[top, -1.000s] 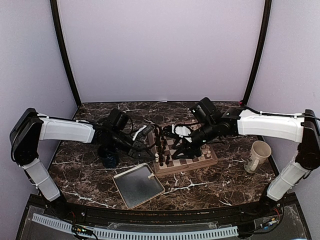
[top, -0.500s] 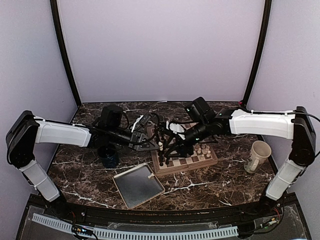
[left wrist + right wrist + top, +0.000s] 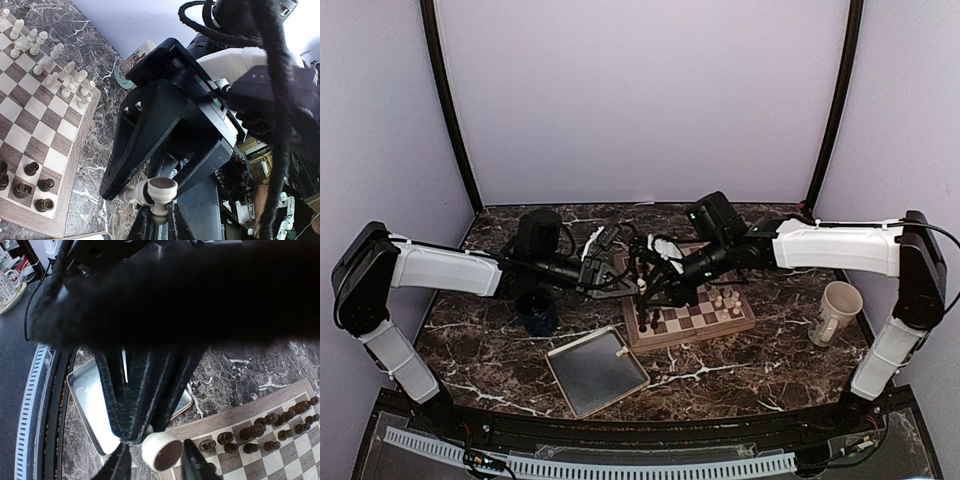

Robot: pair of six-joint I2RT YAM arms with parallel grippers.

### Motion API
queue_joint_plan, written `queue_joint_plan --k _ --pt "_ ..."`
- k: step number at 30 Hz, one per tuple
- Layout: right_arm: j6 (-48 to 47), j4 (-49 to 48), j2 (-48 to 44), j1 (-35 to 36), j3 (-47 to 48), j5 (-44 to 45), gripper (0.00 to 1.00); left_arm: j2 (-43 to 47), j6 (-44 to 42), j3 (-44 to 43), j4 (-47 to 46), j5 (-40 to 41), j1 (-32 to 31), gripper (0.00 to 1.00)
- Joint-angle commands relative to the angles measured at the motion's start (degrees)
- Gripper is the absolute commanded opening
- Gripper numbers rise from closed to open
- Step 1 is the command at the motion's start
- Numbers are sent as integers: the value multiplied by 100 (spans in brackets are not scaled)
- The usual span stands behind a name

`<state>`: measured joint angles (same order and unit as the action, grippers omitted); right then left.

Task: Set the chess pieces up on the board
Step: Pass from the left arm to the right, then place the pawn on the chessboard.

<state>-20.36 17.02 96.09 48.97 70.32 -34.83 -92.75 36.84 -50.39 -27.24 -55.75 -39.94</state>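
A cream-white chess piece (image 3: 161, 191) with a dark felt base hangs above the board's (image 3: 692, 322) left edge, and my left gripper (image 3: 161, 222) is shut on it. My right gripper (image 3: 157, 460) faces it head-on. Its jaws stand open on either side of the same piece (image 3: 162, 450), the right fingertip close to it and a gap on the other side. In the top view the two grippers meet at the piece (image 3: 641, 286). Several white pieces (image 3: 725, 298) stand at the board's right side and dark pieces (image 3: 645, 316) at its left.
A grey metal tray (image 3: 582, 378) lies in front of the board's left corner with one white piece (image 3: 621, 351) in it. A dark blue cup (image 3: 537, 313) stands under the left arm. A cream mug (image 3: 838, 310) stands right of the board.
My right gripper has moved slightly left, and its jaws have narrowed around the piece. The left gripper has lifted the piece slightly rightward.
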Motion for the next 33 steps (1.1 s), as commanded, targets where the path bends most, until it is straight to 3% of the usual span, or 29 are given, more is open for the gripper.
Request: queue_joint_plan --k 1,6,11,19,22,28,33 --pt "131 -308 -15 -8 78 -89 26 236 60 96 -246 -152 17 9" --pt "-33 95 -1 -97 148 83 11 278 -57 67 -107 -119 21 9" --pt "-664 1016 11 -206 311 487 10 381 -270 33 341 49 70 9" --pt "-2939 3283 527 -184 1363 2848 10 836 -1214 -249 2277 1001 280 8" --pt "-3817 3812 816 -150 1784 3885 10 1050 -1387 -179 2583 1278 323 8" --pt "-5323 3086 771 117 1337 5673 10 1429 -1477 144 2696 1656 386 8" --pt "-6112 2174 629 429 705 6452 10 1589 -1542 369 2722 1737 432 8"
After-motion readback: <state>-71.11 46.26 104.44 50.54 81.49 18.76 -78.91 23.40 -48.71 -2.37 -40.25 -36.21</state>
